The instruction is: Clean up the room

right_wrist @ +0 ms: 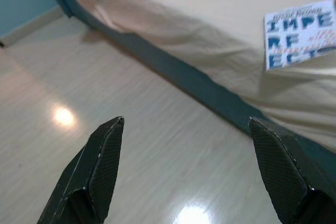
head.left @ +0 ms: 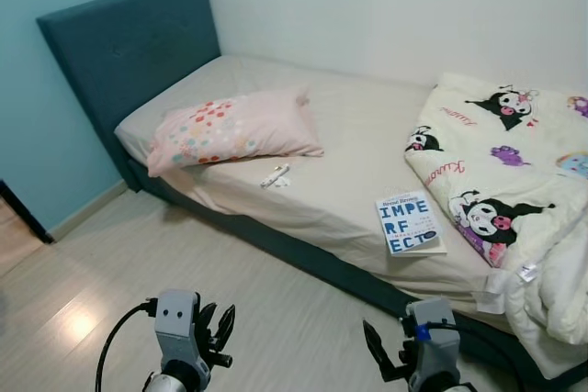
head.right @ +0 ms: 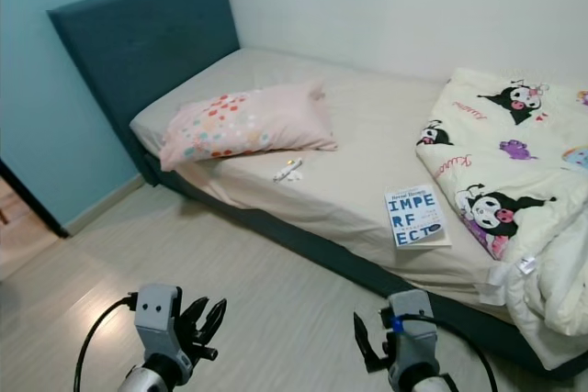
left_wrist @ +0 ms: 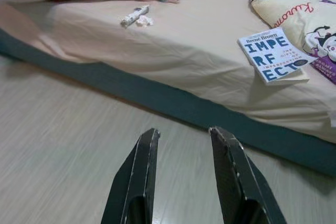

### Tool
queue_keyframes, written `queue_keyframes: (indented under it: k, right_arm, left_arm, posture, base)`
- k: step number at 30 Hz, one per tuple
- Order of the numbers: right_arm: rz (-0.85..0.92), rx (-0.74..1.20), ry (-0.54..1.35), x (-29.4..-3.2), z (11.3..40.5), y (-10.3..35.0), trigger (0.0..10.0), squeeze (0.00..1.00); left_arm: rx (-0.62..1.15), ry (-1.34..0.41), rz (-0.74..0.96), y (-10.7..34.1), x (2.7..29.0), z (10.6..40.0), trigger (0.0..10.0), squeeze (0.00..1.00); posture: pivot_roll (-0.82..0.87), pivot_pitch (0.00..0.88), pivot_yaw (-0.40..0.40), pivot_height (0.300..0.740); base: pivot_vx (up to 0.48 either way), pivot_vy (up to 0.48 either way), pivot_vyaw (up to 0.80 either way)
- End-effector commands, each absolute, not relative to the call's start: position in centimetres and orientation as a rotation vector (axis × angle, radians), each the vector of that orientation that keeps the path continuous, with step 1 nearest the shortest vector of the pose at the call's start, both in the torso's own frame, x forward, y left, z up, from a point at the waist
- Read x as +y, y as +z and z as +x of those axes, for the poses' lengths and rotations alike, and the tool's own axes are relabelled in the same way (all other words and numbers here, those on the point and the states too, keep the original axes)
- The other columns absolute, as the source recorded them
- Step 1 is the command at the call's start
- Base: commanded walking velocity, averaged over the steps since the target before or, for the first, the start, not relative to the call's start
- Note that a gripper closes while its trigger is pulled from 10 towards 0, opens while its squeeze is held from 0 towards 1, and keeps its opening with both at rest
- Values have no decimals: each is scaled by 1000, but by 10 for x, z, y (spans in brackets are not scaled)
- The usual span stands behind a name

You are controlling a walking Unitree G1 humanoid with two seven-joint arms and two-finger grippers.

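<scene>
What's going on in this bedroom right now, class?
A robot stands on the wooden floor facing a bed and holds nothing. Its left gripper and right gripper are both open, raised over the floor short of the bed. On the mattress lie a pink pillow, a small wrapper-like scrap in front of it, a blue and white book near the edge, and a crumpled cartoon-print blanket. None of it has been tidied yet.
</scene>
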State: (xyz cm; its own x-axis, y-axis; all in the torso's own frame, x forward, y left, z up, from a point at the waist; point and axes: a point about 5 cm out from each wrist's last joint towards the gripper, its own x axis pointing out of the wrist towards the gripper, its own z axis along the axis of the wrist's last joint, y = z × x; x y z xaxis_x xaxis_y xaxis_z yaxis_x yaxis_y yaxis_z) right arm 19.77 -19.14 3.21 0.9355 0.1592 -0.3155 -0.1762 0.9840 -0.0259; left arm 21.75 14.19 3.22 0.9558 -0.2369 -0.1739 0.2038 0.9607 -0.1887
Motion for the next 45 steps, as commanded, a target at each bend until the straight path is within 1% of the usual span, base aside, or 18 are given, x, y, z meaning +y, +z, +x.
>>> queue_keyframes:
  k: [1, 4, 7, 9, 13, 15, 18, 26, 39, 45]
  right_arm:
    - [-46, 304, 182, -187, 203, 37, 10000, 0]
    - [-48, 305, 190, -187, 204, 37, 10000, 0]
    - [-70, 293, 199, -186, 209, 40, 10000, 0]
    - [-74, 291, 202, -185, 209, 42, 10000, 0]
    - [-90, 301, 213, -184, 211, 41, 10000, 0]
    - [-88, 297, 222, -183, 213, 42, 10000, 0]
    - [-78, 285, 220, -182, 215, 44, 10000, 0]
    - [-94, 289, 204, -182, 219, 44, 10000, 0]
    - [-122, 283, 184, -183, 227, 46, 10000, 0]
    - [-127, 281, 182, -182, 229, 47, 10000, 0]
  left_arm:
    - [188, -182, -185, 37, 145, 227, 10000, 0]
    - [184, -171, -196, 38, 145, 230, 10000, 0]
    - [158, -128, -227, 45, 145, 244, 10000, 0]
    - [153, -122, -236, 48, 144, 247, 10000, 0]
    - [146, -121, -228, 51, 142, 249, 10000, 0]
    - [150, -101, -203, 51, 145, 250, 10000, 0]
    - [156, -78, -200, 49, 154, 252, 10000, 0]
    - [151, -74, -200, 51, 160, 260, 10000, 0]
    - [128, -89, -207, 57, 157, 278, 10000, 0]
    - [123, -94, -216, 58, 155, 282, 10000, 0]
  posture:
    - [-160, 69, 33, 740]
    - [-162, 71, 35, 740]
    - [-163, 69, 36, 740]
    - [-163, 69, 36, 740]
    - [-163, 69, 36, 740]
    - [-163, 69, 38, 740]
    - [-162, 70, 39, 740]
    - [-167, 67, 41, 740]
    - [-176, 64, 38, 740]
    - [-178, 63, 36, 740]
  base:
    - [0, 0, 0]
    - [0, 0, 0]
    - [0, 0, 0]
    - [0, 0, 0]
    - [0, 0, 794]
    - [307, 0, 794]
    - [370, 0, 256]
    - [443, 0, 0]
    - [480, 0, 0]
    - [480, 0, 0]
